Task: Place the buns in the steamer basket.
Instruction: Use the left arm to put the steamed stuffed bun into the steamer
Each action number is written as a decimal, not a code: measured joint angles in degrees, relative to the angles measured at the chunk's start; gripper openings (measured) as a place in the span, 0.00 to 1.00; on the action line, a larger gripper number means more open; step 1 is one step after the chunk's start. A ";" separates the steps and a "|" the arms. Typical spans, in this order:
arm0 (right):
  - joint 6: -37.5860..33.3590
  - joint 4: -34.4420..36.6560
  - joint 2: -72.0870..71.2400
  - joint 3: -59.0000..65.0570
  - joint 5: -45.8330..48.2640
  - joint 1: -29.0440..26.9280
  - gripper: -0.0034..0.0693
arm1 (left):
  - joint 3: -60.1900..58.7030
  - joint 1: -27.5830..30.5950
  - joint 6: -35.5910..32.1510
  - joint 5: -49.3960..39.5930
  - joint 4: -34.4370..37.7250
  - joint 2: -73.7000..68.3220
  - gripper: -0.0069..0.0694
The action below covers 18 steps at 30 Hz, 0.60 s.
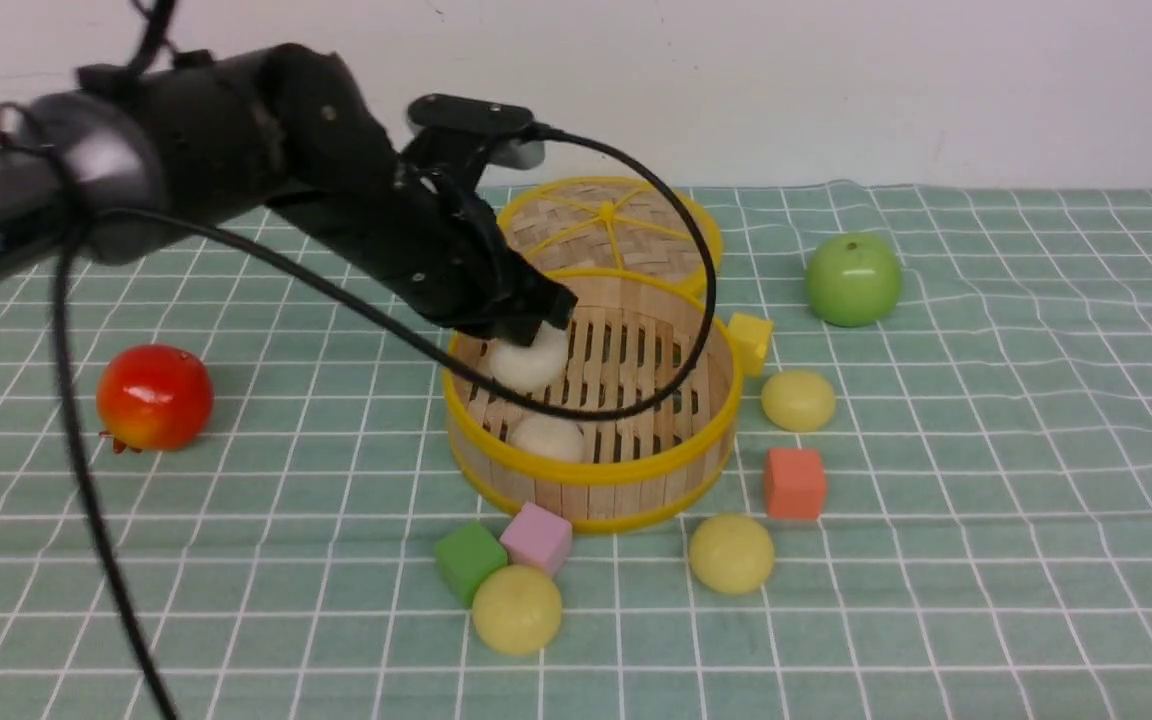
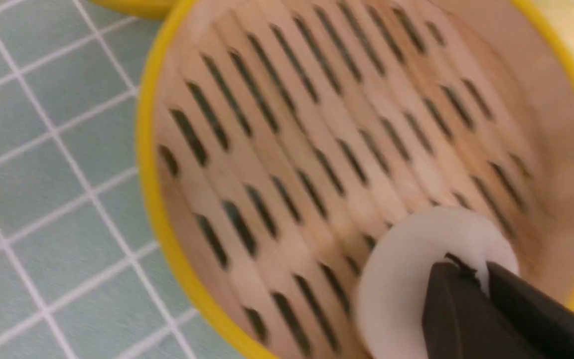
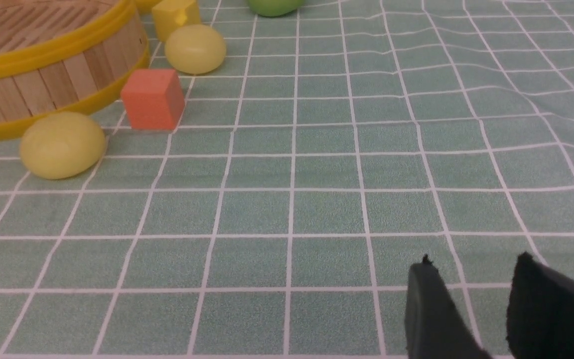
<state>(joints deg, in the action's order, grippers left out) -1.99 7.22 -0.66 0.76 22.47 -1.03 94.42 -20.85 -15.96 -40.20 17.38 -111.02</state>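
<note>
The steamer basket (image 1: pixel 596 470) stands mid-cloth, and two off-white buns lie inside it. One bun (image 1: pixel 531 362) is right under my left gripper (image 1: pixel 546 320); the other (image 1: pixel 548 437) is by the near wall. In the left wrist view the left gripper (image 2: pixel 481 267) is shut, its tips over that white bun (image 2: pixel 401 269) but not around it, above the basket's slatted floor (image 2: pixel 150 164). Three pale yellow buns lie on the cloth outside: right (image 1: pixel 798 400), front right (image 1: pixel 731 553), front (image 1: pixel 517 608). My right gripper (image 3: pixel 476 262) is open and empty over bare cloth, away from the basket (image 3: pixel 43 85).
The woven lid (image 1: pixel 608 225) leans behind the basket. A green apple (image 1: pixel 853 279) sits back right and a red fruit (image 1: pixel 154 397) at the left. Yellow (image 1: pixel 751 340), orange (image 1: pixel 794 483), pink (image 1: pixel 536 537) and green (image 1: pixel 469 560) cubes ring the basket. The left arm's cable loops over it.
</note>
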 joint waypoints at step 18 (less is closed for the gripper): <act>0.00 0.00 0.00 0.00 0.00 0.00 0.38 | 8.51 0.62 9.07 4.43 -12.62 -13.09 0.23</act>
<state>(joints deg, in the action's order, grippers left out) -1.99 7.22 -0.66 0.76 22.47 -1.03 102.93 -20.23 -6.89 -35.77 4.75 -124.11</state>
